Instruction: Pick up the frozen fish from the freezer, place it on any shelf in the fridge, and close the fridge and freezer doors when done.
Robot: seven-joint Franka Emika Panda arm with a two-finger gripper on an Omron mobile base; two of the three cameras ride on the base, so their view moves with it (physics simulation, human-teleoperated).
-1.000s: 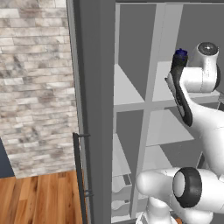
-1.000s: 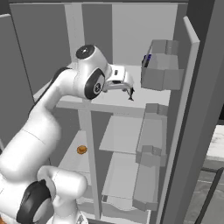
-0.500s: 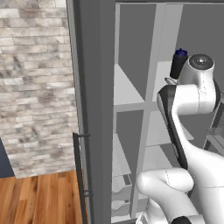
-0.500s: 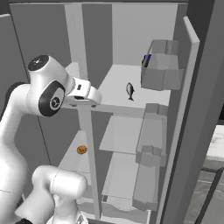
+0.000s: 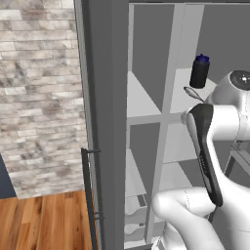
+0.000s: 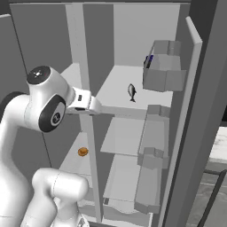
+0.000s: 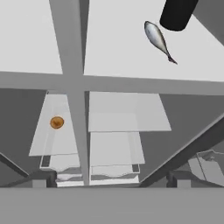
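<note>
The frozen fish (image 6: 131, 91) lies on the upper shelf (image 6: 116, 84) of the fridge, apart from the dark blue-capped bottle (image 5: 199, 72) behind it. In the hand view the fish (image 7: 157, 40) shows at the upper right, below the bottle (image 7: 176, 13). My gripper (image 7: 111, 179) is open and holds nothing; it sits back from the shelf's front edge, facing the divider (image 7: 70, 48) between the freezer and the fridge. The hand (image 6: 83, 100) hangs left of the fish, in front of the divider. Both doors stand open.
The freezer door (image 5: 100, 122) with its thin handle (image 5: 88, 195) stands at the left. At the right, the fridge door (image 6: 195, 133) carries rack bins (image 6: 163, 73). A small orange item (image 6: 82, 151) lies on a lower freezer shelf. More shelves and drawers sit below.
My hand has drawn back and to the left, away from the fish. The fish stays on the upper fridge shelf where it lay. The jaws stay open.
</note>
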